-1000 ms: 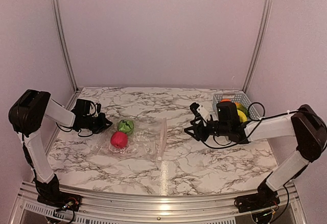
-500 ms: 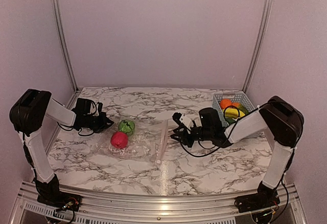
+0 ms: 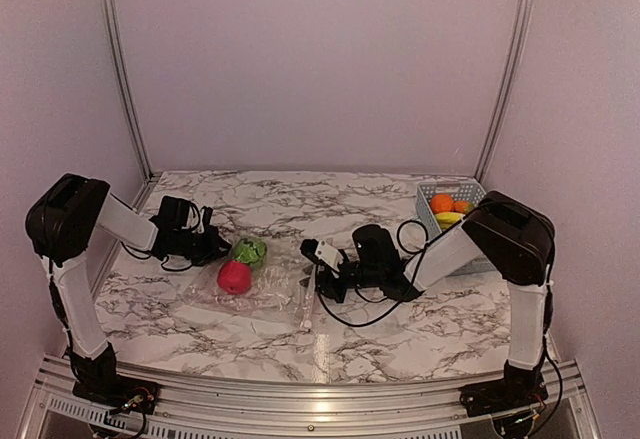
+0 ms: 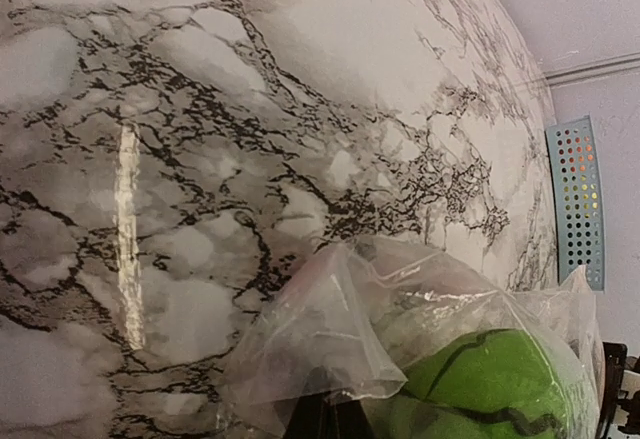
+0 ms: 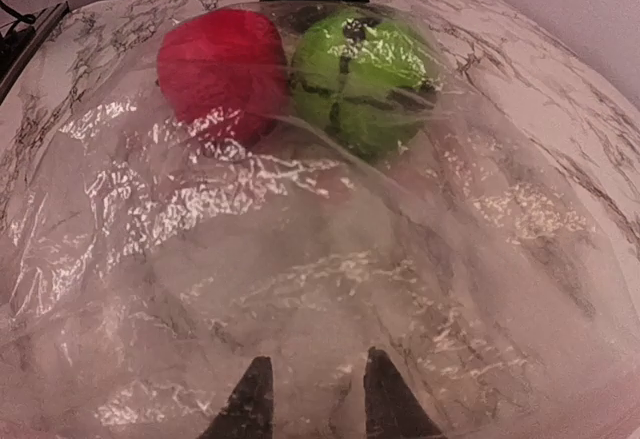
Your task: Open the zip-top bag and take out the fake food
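**Bag pinned at one end, two pieces left inside**

The zip-top bag (image 3: 272,287) lies flat in the middle of the surface, between your two arms. It looks stretched that way so that one end can be anchored while the other is worked. Its zip edge faces the right arm.

The light blue slotted basket (image 3: 478,197) sits at the far right corner, well apart from the bag. It holds orange pieces (image 3: 441,202) and a yellow banana (image 3: 449,218), so it appears to be your drop-off point, and part of the job looks done.

Your right tool (image 5: 318,364) is low at the bag's mouth end. Its fingers are parted by a narrow gap with crinkled plastic in front of them. I cannot tell whether they have a layer pinched.

Your left tool (image 3: 218,248) is at the opposite, closed end, just beside the green piece (image 3: 247,250). Its wrist view shows bunched film running down towards the fingers, which suggests a holding grip, and the fingers are shut.

The red piece (image 3: 234,277) touches the green one deep in the bag, at the far end from the mouth. You will probably need to reach well in or tip them out.

Around you are plain pale lilac walls with aluminium rails (image 3: 120,69). The surface (image 3: 400,331) is white marble-patterned with dark veins and glossy enough to show a glare streak.
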You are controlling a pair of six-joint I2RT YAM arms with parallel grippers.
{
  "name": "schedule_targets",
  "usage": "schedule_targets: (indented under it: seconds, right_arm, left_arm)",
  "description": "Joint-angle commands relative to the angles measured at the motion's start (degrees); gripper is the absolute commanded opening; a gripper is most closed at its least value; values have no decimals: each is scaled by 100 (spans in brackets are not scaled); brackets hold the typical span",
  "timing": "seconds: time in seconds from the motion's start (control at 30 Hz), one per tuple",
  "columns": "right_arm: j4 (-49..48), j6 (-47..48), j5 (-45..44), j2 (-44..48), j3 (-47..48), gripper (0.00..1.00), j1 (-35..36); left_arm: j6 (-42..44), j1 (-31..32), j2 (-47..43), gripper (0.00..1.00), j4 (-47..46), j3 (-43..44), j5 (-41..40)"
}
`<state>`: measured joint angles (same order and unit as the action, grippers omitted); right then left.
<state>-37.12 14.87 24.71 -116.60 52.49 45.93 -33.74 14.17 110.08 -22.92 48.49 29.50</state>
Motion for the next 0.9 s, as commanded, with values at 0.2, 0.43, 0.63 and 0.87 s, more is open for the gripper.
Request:
schedule_targets:
  seconds: [0.2,0.43,0.63,0.87]
  right_arm:
    - [-801,-351,-409,-579,539,40,413]
    - [-1098,-534,-537,-835,745,50,410]
    - [-1318,-585,-695,-913,843,60,449]
    - [-1319,-611,-712,-994,1001,67,476]
  left_arm:
    - [-144,740,271,0,-129,-63,-344]
    - [-160,1106,414,0,-218,-36,-295]
    - [106,1337,470,0,25,118,-321]
    - [566,1667,548,0,366,367,-227]
